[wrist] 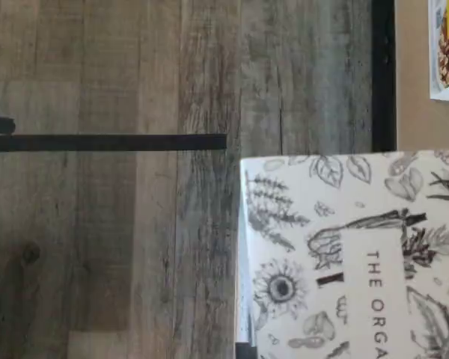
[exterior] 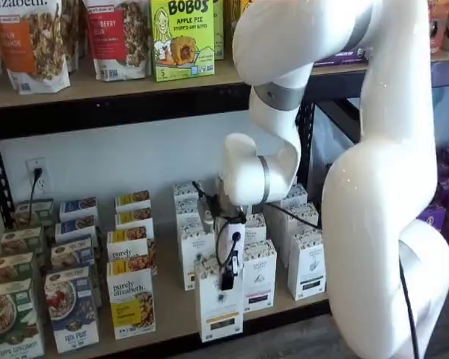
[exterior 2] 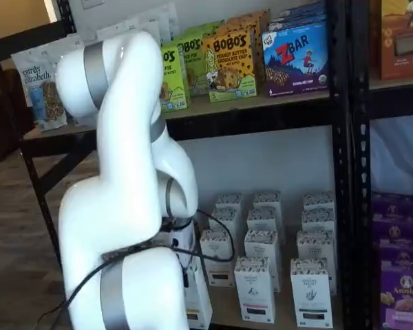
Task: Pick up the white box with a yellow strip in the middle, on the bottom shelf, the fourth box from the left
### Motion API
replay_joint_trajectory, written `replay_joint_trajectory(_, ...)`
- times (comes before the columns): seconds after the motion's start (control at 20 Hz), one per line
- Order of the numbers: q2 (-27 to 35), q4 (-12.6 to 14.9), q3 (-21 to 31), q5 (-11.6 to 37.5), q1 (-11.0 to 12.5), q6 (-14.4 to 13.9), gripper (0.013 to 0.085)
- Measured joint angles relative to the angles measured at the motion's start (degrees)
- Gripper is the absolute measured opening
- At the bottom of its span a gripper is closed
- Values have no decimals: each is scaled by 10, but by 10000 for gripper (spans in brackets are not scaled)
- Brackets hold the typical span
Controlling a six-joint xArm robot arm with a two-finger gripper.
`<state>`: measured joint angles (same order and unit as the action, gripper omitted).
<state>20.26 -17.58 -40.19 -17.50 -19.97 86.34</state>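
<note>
The white box (exterior: 218, 313), a tall narrow carton with a speckled top and a thin yellow strip low on its face, is held in the air over the front edge of the bottom shelf (exterior: 172, 318), forward of its row. My gripper (exterior: 227, 282) comes down on the box's top, its black fingers closed on it with no gap showing. In the wrist view the box's leaf-printed face (wrist: 352, 254) fills one corner, beside the shelf's tan board (wrist: 411, 75). Another shelf view shows the box (exterior 2: 197, 297) half hidden behind the arm.
Like white cartons (exterior: 307, 263) stand in rows right of and behind the held one. Purely elizabeth boxes (exterior: 132, 303) stand close on its left. The black front rail (wrist: 383, 75) edges the board above the grey wood floor (wrist: 97, 224). An upper shelf (exterior: 120, 86) carries bags and Bobo's boxes.
</note>
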Motion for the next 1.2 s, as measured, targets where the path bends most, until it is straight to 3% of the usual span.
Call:
replay_joint_trajectory(0.35,-41,15,22,-15,0,-16,450)
replay_joint_trajectory(0.8,-91,63,39,-47,10,-55,450)
replay_joint_trajectory(1.2,-134,82,47,-88,16,-69,450)
